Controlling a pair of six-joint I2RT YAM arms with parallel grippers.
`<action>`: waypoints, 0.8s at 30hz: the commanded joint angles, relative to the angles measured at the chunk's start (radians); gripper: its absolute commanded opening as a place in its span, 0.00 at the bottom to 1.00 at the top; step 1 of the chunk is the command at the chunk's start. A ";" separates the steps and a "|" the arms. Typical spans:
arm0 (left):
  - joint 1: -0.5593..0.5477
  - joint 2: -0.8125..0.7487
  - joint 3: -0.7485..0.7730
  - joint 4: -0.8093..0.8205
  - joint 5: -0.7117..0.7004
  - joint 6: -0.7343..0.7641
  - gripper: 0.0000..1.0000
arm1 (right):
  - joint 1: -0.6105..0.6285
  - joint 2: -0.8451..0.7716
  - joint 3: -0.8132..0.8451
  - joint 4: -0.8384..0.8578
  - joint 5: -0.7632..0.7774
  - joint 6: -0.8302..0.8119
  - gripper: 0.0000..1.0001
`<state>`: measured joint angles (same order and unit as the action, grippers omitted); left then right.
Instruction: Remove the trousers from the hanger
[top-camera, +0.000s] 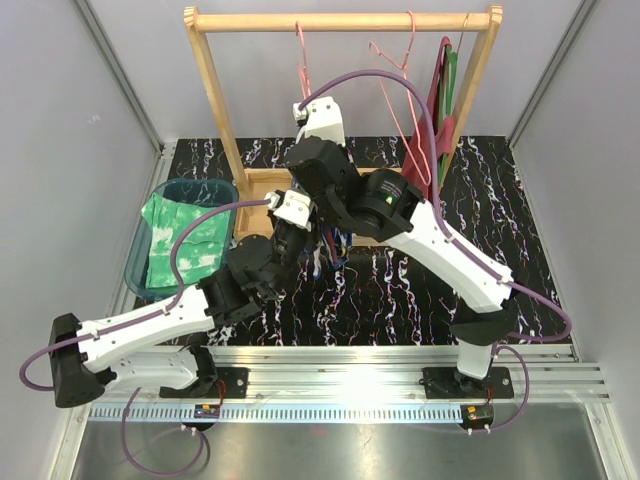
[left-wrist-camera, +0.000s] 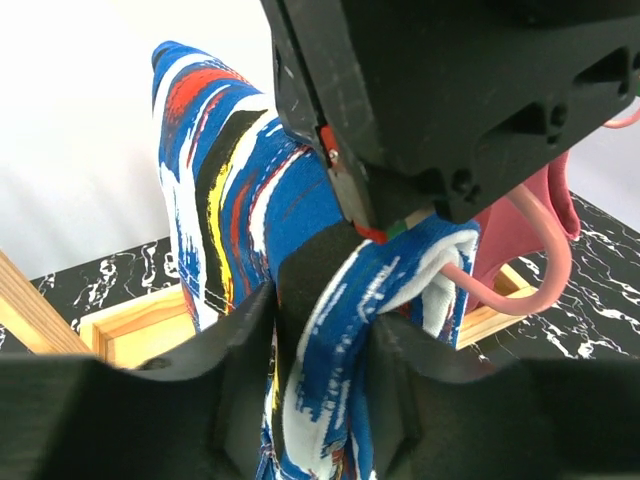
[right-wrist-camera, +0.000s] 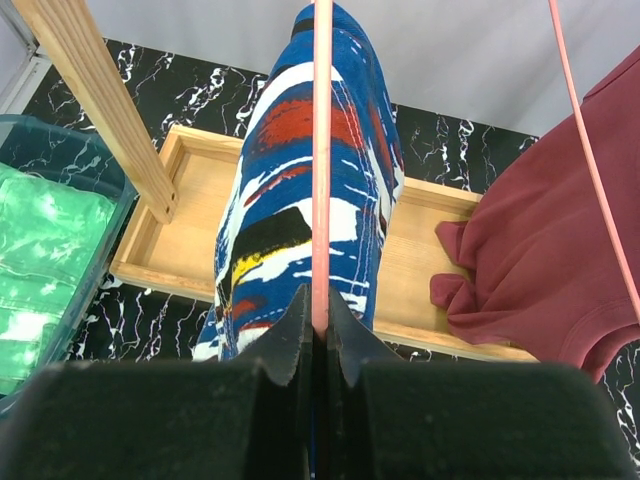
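Readable text: none in any view.
Blue patterned trousers (right-wrist-camera: 280, 200), just ahead of the right pincer (right-wrist-camera: 320, 305): print only, no lettering.
White arm shell (top-camera: 440, 245): nothing legible.

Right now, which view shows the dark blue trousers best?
Right wrist: most of the dark blue trousers shows, crossed only by the pink hanger. Left wrist shows a close, partly blocked piece; the top view, only a sliver beneath the arms.
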<state>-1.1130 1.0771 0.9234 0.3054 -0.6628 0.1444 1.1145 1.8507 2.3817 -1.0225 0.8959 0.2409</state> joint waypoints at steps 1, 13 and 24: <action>-0.005 0.038 0.058 0.072 -0.017 0.060 0.35 | 0.022 0.005 0.033 0.087 -0.002 0.020 0.00; -0.002 0.038 0.028 0.267 -0.110 0.080 0.00 | 0.015 -0.036 -0.113 0.121 -0.064 0.064 0.00; -0.004 -0.107 -0.009 0.457 -0.152 0.104 0.00 | -0.079 -0.152 -0.488 0.202 -0.169 0.178 0.00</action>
<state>-1.1126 1.0843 0.8639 0.4030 -0.8089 0.2184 1.0725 1.7393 2.0171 -0.8288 0.7910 0.3672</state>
